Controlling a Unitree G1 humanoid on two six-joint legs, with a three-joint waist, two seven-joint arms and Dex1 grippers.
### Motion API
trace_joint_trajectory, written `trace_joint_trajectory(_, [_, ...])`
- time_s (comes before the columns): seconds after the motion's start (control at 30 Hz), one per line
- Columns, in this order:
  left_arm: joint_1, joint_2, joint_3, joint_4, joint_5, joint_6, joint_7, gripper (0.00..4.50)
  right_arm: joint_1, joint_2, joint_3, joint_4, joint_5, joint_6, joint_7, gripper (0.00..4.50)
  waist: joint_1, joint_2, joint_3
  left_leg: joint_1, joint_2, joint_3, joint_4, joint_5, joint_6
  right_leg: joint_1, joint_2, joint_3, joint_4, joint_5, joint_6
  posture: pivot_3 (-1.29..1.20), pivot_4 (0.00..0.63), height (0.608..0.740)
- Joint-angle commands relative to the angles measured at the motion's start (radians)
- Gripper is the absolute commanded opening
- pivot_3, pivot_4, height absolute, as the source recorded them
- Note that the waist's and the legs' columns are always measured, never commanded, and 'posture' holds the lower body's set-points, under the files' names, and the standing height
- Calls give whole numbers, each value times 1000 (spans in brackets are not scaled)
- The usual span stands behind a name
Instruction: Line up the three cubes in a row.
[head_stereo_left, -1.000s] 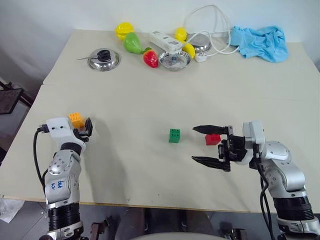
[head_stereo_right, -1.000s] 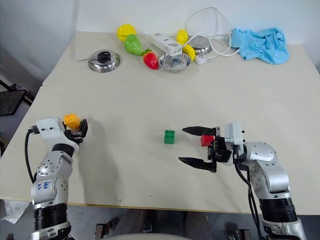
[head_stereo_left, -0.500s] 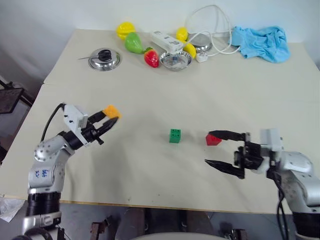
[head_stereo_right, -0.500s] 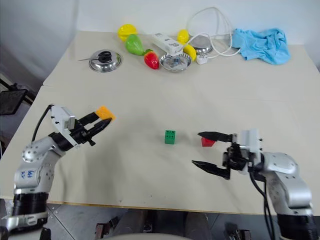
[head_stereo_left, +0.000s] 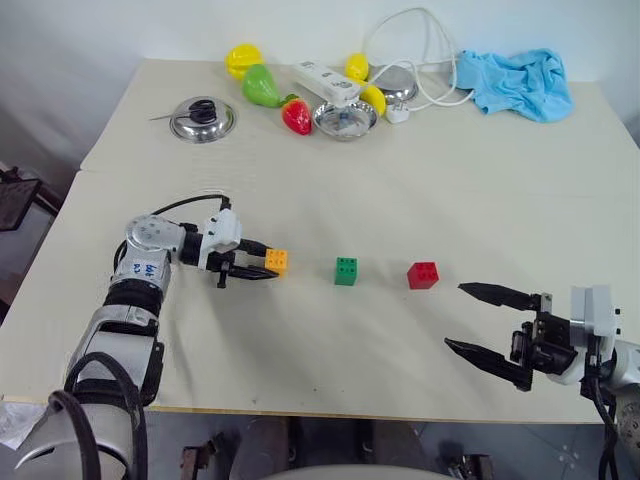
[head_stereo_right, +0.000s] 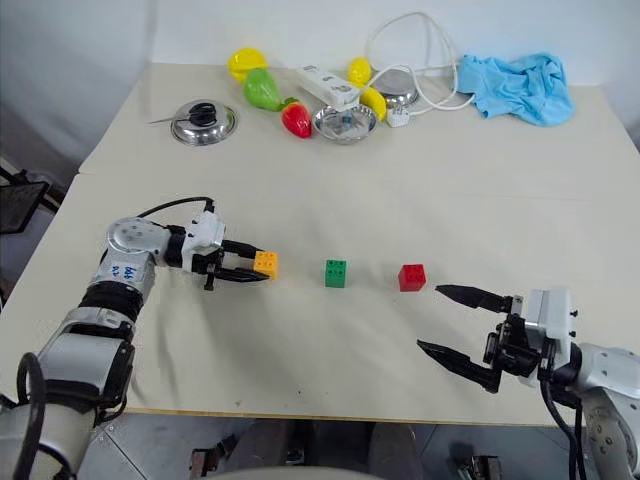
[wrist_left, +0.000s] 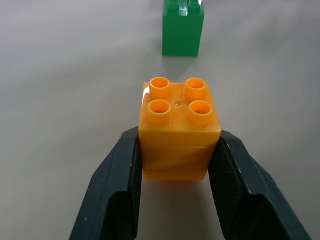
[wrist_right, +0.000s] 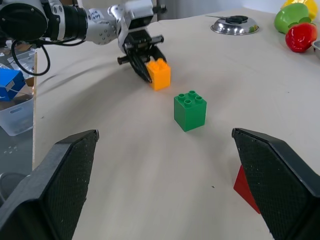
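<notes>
Green cube (head_stereo_left: 346, 271) and red cube (head_stereo_left: 422, 275) sit on the table (head_stereo_left: 300, 160), studs up, side by side with a gap between them, roughly on one line running across the near half of the top. Orange cube (head_stereo_left: 277, 262) is at the left end of that line, near the green one and apart from it, close to the same spacing as green to red. So the row looks nearly made. What is left, by my reading: set the orange cube down square, let go, clear the arm.

The orange cube is pinched in the left gripper (wrist_left: 175, 165), one black finger (wrist_left: 117, 190) pressed to each side wall, studs upward. From the wrist view I cannot tell whether its base is on the table or just above it.

Left arm pose: forearm reaches out from the table's left edge, wrist bent so the gripper points across toward the green cube, tilted slightly down.

Right gripper (head_stereo_left: 490, 325) hangs over the near right edge of the table, fingers spread wide, nothing between them, pointing toward the cubes and only a little short of the red one.

Toy fruit, lids, power strip and blue cloth lie far off along the back edge.
</notes>
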Motion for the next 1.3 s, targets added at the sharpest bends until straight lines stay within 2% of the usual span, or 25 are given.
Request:
trace_joint_trajectory(0.03, [-24, 2, 18, 49, 15, -42, -39, 1486, 21, -4, -41, -26, 13, -21, 5, 4500, 0, 0, 0, 0, 0, -1, 0, 0, 0, 0, 0, 0, 0, 0, 0, 0, 150, 740])
trace_joint_trajectory(0.17, [-30, -3, 31, 74, 10, -31, -60, 1486, 38, -7, -34, -6, -3, -47, 37, 4500, 0, 0, 0, 0, 0, -6, 1, 0, 1, 0, 0, 0, 1, 0, 0, 0, 150, 740])
trace_joint_trajectory(0.2, [-33, -4, 36, 76, 8, -27, -56, 2046, 34, -1, -27, 0, -4, -53, 38, 4500, 0, 0, 0, 0, 0, -7, 2, 0, 1, 0, 0, 0, 1, 0, 1, 0, 150, 740])
trace_joint_trajectory(0.3, [-40, -4, 43, 80, 6, 0, -57, 2772, 22, 8, -4, 17, -11, -64, 45, 4500, 0, 0, 0, 0, 0, -8, 2, 0, 1, 0, 0, 0, 2, 0, 1, 0, 150, 740])
trace_joint_trajectory(0.47, [-20, 41, 80, 43, -24, 1, -73, 4310, -30, 16, 27, 63, -16, -93, 68, 4500, -2, 0, 0, 0, 0, -8, 2, 0, 1, 0, 0, 0, 2, 0, 1, 0, 150, 740])
trace_joint_trajectory(0.6, [43, 111, 137, -41, -79, 45, -92, 4310, -64, 9, 24, 104, -12, -111, 95, 4500, -8, 0, 0, 0, 1, -8, 2, 0, 1, 0, 0, 0, 2, 0, 1, 0, 150, 740])
trace_joint_trajectory(0.67, [126, 153, 171, -145, -124, 86, -81, 4310, -72, 5, 17, 122, -3, -121, 119, 4500, -8, 0, 0, 0, 2, -9, 2, 0, 1, 0, 0, 0, 2, 0, 1, 0, 150, 740])
trace_joint_trajectory(0.73, [274, 205, 228, -326, -188, 159, -33, 4310, -88, 1, 7, 143, 12, -122, 138, 4500, -14, 0, 0, 0, 4, -9, 2, 0, 1, 0, -1, 0, 2, 0, 1, 0, 150, 740])
trace_joint_trajectory(0.83, [499, 233, 322, -615, -306, 331, 62, 4310, -110, 0, 5, 178, 10, -129, 152, 4500, -27, 0, 0, 0, 5, -10, 2, -1, 1, 0, -1, 0, 2, 0, 1, 0, 150, 740])
trace_joint_trajectory(0.93, [676, 232, 382, -805, -278, 378, 220, 4310, -135, 8, 20, 215, -2, -149, 173, 4500, -25, 1, 1, 0, 6, -12, 2, -1, 1, 1, -2, 0, 2, 0, 0, 0, 150, 740])
trace_joint_trajectory(1.13, [801, 176, 435, -989, -324, 386, 327, 4310, -174, 18, 47, 279, -19, -192, 218, 4500, -6, 2, 1, 2, 5, -12, 2, -1, 1, 2, -4, 1, 2, 0, 0, 0, 150, 740])
trace_joint_trajectory(1.3, [806, 166, 444, -1029, -356, 402, 349, 4310, -219, 39, 62, 323, -32, -222, 222, 4500, -9, 3, 1, 2, 6, -12, 2, -2, 0, 2, -3, 0, 2, 0, 0, 0, 150, 740])
